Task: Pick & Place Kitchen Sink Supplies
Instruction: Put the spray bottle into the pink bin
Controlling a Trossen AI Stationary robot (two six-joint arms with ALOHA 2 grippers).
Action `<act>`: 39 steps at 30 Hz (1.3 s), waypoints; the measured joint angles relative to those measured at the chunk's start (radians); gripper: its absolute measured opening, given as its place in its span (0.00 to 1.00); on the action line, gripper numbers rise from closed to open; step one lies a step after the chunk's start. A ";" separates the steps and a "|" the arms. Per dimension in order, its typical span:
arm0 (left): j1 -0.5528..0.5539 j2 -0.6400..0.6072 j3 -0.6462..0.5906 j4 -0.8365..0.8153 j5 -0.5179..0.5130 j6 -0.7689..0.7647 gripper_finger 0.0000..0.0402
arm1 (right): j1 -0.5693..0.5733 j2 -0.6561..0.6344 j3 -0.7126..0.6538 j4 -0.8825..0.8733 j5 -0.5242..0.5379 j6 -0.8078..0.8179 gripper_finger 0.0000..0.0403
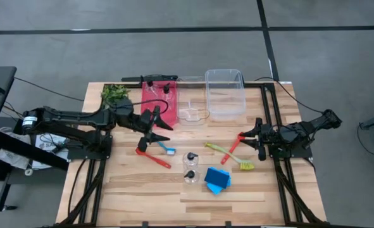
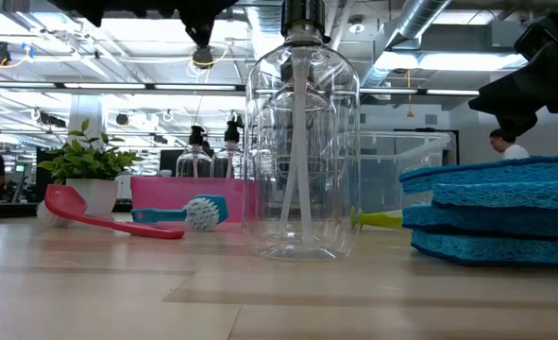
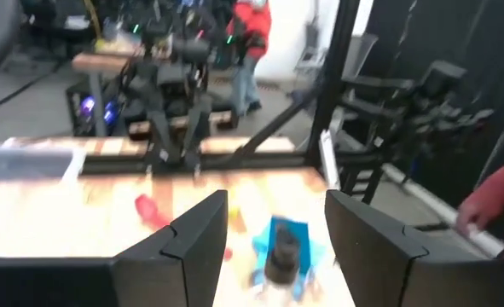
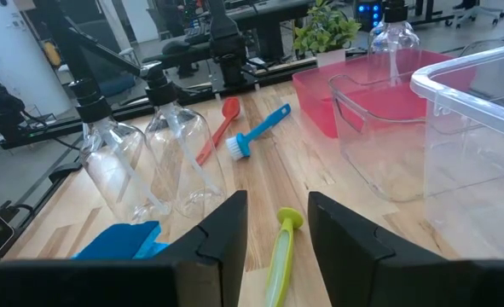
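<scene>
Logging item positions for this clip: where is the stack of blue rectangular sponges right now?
In the high view, the blue rectangular sponges lie on the wooden table's front centre, just right of two small clear bottles and below the yellow-green brush.

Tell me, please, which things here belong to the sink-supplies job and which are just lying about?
Job: two clear bottles on the table, two more in the red bin; blue sponges; red utensil; blue brush; yellow-green brush; red-handled brush.

Bystanders: leafy plant; clear bins.
</scene>
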 joint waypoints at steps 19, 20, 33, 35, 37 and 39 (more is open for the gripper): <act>-0.163 0.187 0.000 -0.077 -0.176 -0.005 0.50 | 0.000 0.000 0.000 0.000 0.000 0.000 0.30; -0.166 0.203 0.000 -0.075 -0.179 -0.008 0.50 | 0.000 0.000 0.000 0.000 0.000 0.000 0.30; -0.170 0.361 0.000 0.098 -0.180 -0.025 0.50 | 0.000 0.000 0.000 0.000 0.000 0.000 0.30; -0.177 0.377 0.000 0.134 -0.179 -0.019 0.50 | 0.000 0.000 0.000 0.000 0.000 0.000 0.30; -0.183 0.396 0.000 0.165 -0.179 -0.016 0.52 | 0.000 0.000 0.000 0.000 0.000 0.000 0.30; -0.185 0.412 0.000 0.193 -0.178 -0.016 0.55 | 0.000 0.000 0.000 0.000 0.000 0.000 0.30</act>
